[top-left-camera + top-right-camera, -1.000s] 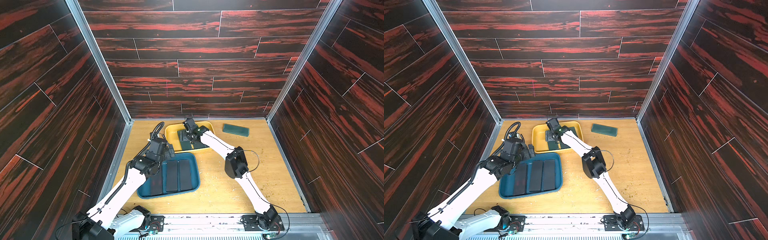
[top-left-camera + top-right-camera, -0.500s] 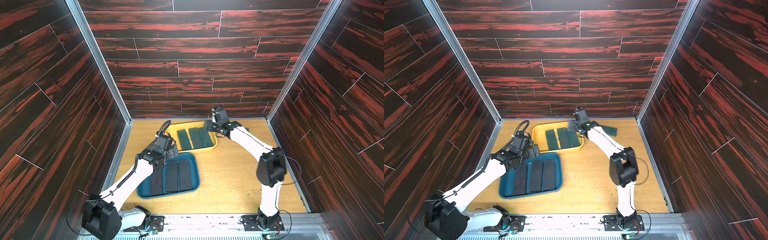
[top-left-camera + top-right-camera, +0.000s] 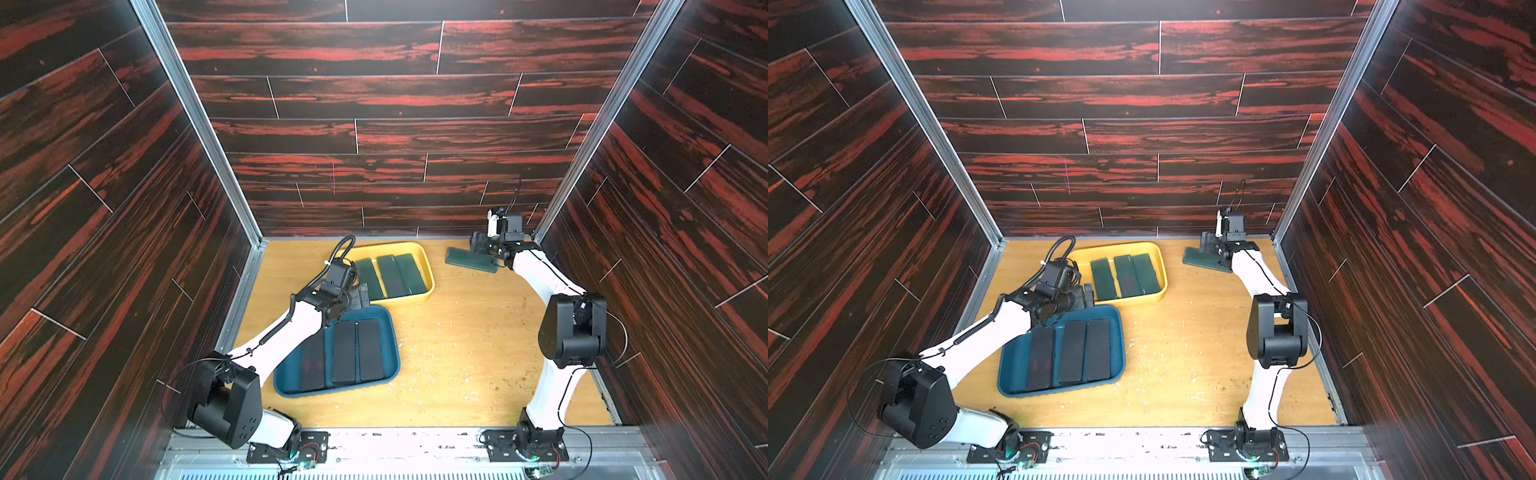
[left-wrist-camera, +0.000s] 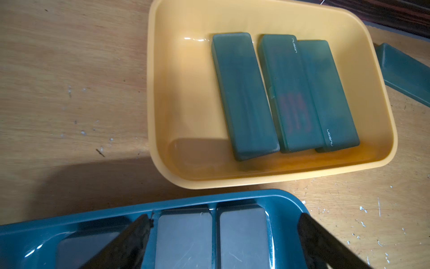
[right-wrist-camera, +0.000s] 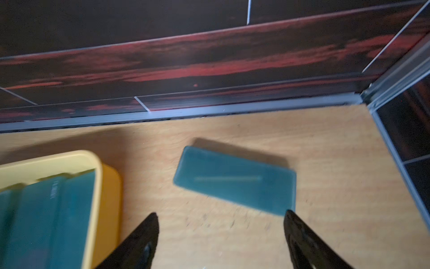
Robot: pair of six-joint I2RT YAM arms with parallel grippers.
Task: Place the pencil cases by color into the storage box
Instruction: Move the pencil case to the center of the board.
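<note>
Now your attention belongs on the last green pencil case (image 3: 471, 259), the only one outside a tray: it lies flat on the wooden table (image 3: 457, 353) near the back right corner, well apart from the yellow tray (image 3: 428, 286). Three green cases (image 4: 283, 93) already lie side by side in that yellow tray, and three black cases (image 3: 345, 353) fill the blue tray (image 3: 392, 365), so by my reckoning you are on the final pick.

Your right gripper (image 5: 221, 221) hangs well above the loose case with its jaws spread and nothing between them. The case lies crosswise ahead of the fingertips, on the table well below them. The next move likely calls for coming down over the case, straddling its narrow width, closing, then carrying it to the free strip of yellow tray floor beside the other green ones.

Your left gripper (image 4: 223, 223) is released too, empty, poised over the far end of the blue tray.

Both top views show the right gripper overlapping the case's end, so contact cannot be judged there; the right wrist view, though blurred, shows the bare table between the jaws. The left wrist view best reveals the printed lettering on two green cases and that bare floor in the yellow tray.
</note>
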